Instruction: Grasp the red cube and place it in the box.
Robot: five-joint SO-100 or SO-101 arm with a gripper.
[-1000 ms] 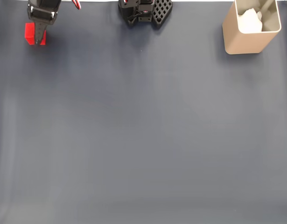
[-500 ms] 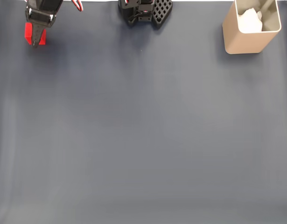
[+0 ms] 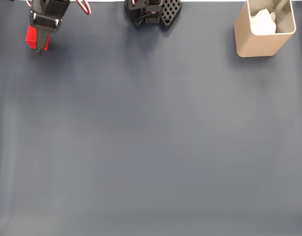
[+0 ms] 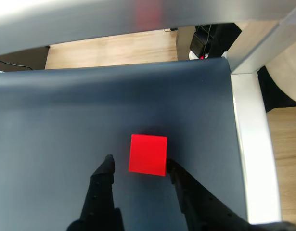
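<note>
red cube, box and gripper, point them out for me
red cube (image 4: 148,154), wrist view, middle of its top face
box (image 3: 255,44), fixed view, its tan front wall
gripper (image 4: 139,165), wrist view, midway between the fingers' tips

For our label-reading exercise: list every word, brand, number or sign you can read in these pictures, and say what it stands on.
None: no readable text in either view.
The red cube has plain faces.
The box has plain tan walls.
The gripper and the dark mat carry no marking that can be made out.
</note>
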